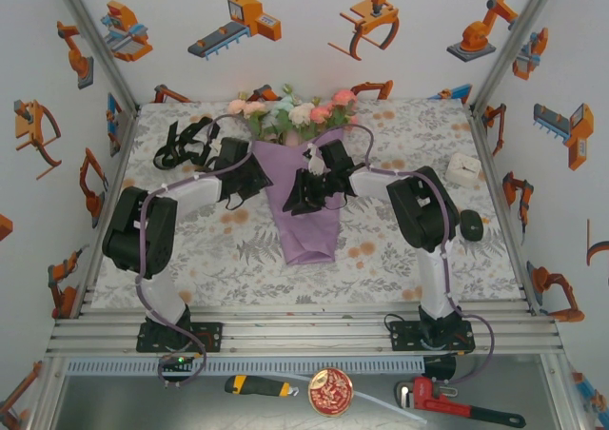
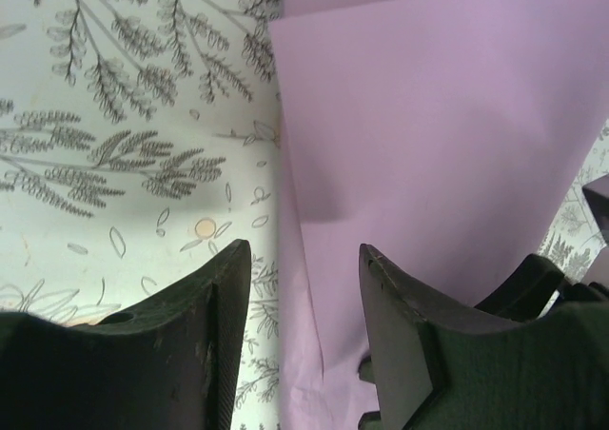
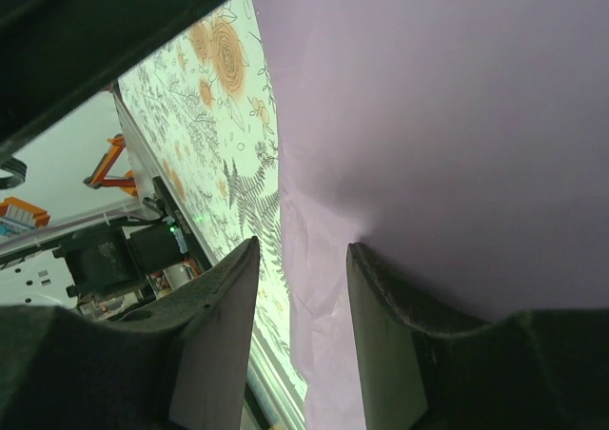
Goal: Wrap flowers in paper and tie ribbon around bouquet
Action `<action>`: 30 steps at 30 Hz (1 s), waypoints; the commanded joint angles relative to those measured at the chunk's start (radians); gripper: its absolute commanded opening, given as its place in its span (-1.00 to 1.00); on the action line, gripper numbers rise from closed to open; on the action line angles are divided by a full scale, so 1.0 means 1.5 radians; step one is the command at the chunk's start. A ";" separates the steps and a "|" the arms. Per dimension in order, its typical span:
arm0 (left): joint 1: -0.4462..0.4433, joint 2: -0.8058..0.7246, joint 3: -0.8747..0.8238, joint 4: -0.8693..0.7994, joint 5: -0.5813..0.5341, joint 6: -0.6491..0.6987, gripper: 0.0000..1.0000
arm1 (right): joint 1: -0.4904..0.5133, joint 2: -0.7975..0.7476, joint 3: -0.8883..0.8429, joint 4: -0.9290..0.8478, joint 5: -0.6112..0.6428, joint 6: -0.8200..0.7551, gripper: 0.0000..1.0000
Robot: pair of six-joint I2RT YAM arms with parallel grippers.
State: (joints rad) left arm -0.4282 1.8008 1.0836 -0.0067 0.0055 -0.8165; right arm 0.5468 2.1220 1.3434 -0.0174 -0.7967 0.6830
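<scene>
Fingers [image 2: 195, 344] of the left gripper [image 2: 304, 254] and right gripper [image 3: 303, 249] half apart, empty, the paper [image 2: 428, 116] edge across each gap

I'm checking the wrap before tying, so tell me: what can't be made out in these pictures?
- Stems of the flowers: top external view, covered by the purple paper.
- Overlap of the purple paper: top external view, under the right gripper.
- Ends of the ribbon: top external view, too small to trace.
- Outer edges of the purple paper: both wrist views, cut off by the frame.
</scene>
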 commanded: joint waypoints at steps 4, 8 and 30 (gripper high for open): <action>0.024 0.038 0.049 0.022 0.035 0.030 -0.26 | 0.005 -0.031 0.003 0.002 -0.010 -0.008 -0.16; 0.035 0.050 0.067 0.005 0.041 0.034 -0.54 | 0.005 -0.033 0.004 -0.004 -0.011 -0.010 -0.15; 0.072 0.125 0.177 -0.021 0.102 0.077 -0.83 | 0.005 -0.170 -0.107 -0.041 0.066 -0.043 -0.13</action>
State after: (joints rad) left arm -0.3244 1.9911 1.3350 -0.0250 0.1272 -0.7334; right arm 0.5468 1.8954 1.2083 -0.0437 -0.7353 0.6556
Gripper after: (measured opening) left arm 0.060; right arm 0.431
